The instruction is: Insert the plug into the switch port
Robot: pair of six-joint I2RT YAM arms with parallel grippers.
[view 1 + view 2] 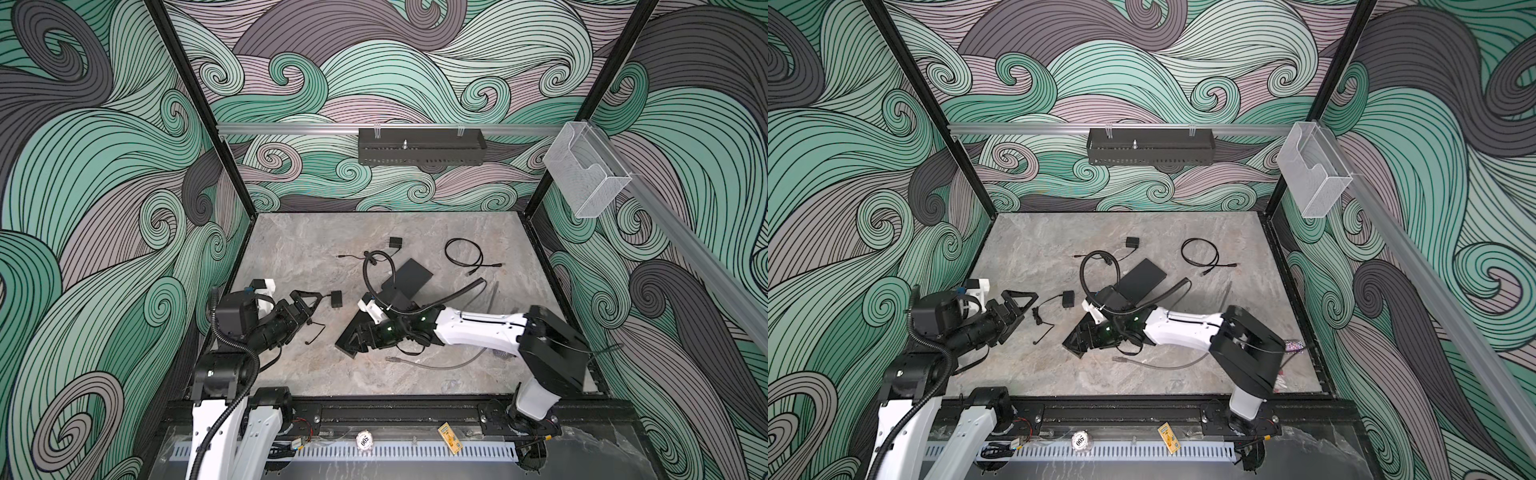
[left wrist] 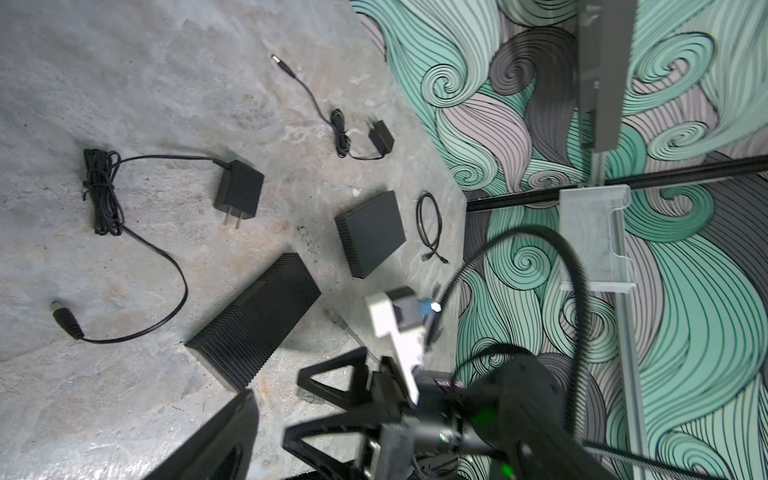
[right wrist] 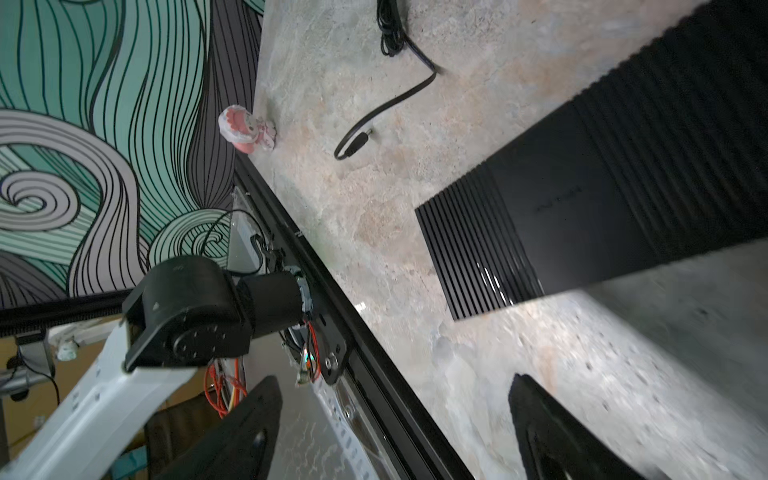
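Two black boxes lie mid-table: a ribbed one [image 1: 347, 330] [image 2: 253, 320] [image 3: 582, 199] and a smooth one [image 1: 409, 276] [image 2: 370, 232]. No port faces any view, so I cannot tell which is the switch. A grey cable ends in a clear plug [image 1: 390, 358] [image 2: 309, 395] beside my right gripper [image 1: 358, 347] [image 3: 392, 380], which hovers open and empty at the ribbed box's near end. My left gripper [image 1: 315, 307] is open and empty, next to a black power adapter [image 1: 336, 299] [image 2: 239, 191]. That adapter's barrel plug [image 1: 306, 343] [image 2: 66, 322] [image 3: 353, 141] lies loose on the table.
A smaller adapter [image 1: 395, 243] [image 2: 380, 135] with its cord and a coiled black cable [image 1: 463, 255] [image 2: 430, 226] lie farther back. A pink toy [image 3: 247, 129] sits at the table's edge by the wall. A clear bin [image 1: 586, 174] hangs on the right rail.
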